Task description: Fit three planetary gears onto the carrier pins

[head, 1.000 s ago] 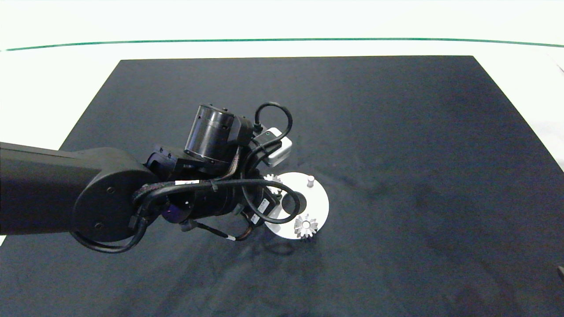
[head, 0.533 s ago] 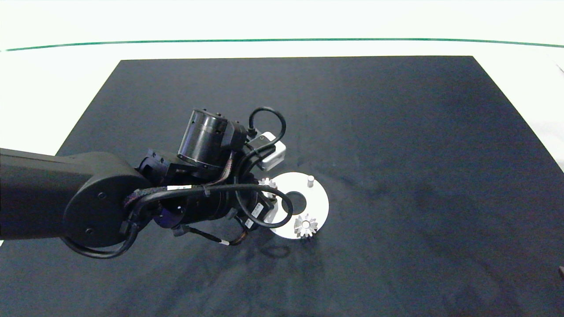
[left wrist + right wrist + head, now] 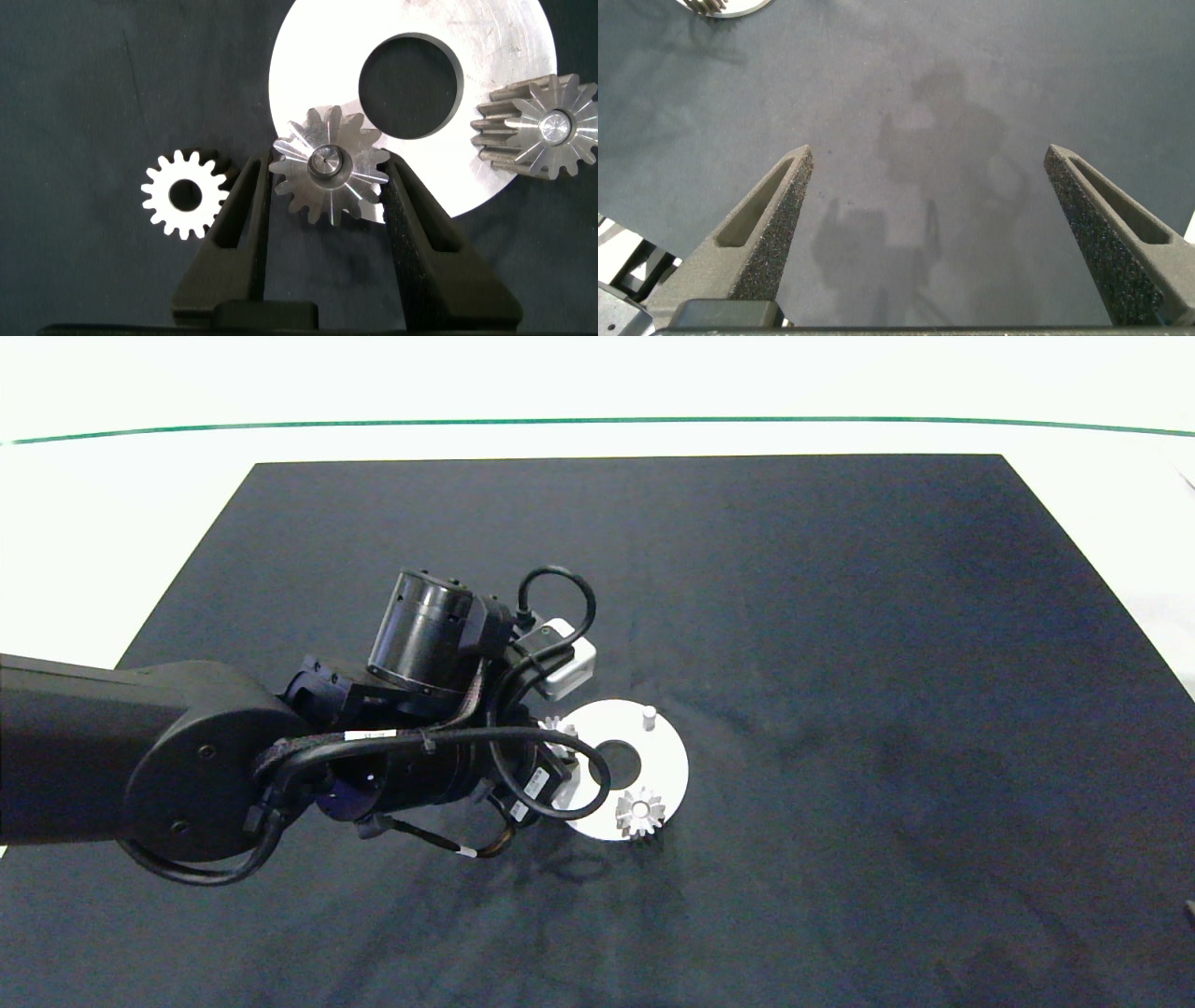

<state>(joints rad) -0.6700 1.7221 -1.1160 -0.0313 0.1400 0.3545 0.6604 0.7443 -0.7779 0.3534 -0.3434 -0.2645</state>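
1. Planetary gears number three in my left wrist view: one (image 3: 329, 166) sits over a carrier pin at the edge of the white disc (image 3: 495, 56), a second (image 3: 540, 127) sits on another pin across the disc's large centre hole, and a third (image 3: 184, 194) lies flat on the dark mat (image 3: 840, 616), off the disc and just outside one of my left fingers (image 3: 238, 224).
2. My left gripper (image 3: 327, 210) straddles the first gear, its fingers narrowly apart with one on each side of the teeth; I cannot tell whether the pads are pressing on them or only standing alongside.
3. From the head view, my left arm reaches in over the disc's near-left edge and hides most of that gear, while the second gear (image 3: 640, 812) shows plainly on the disc's near side.
4. One carrier pin (image 3: 648, 716) stands bare on the far side of the disc.
5. My right gripper (image 3: 929, 201) hangs over bare mat well away from the disc, fingers spread wide and holding nothing.
6. The mat covers a white worktop (image 3: 93, 523).
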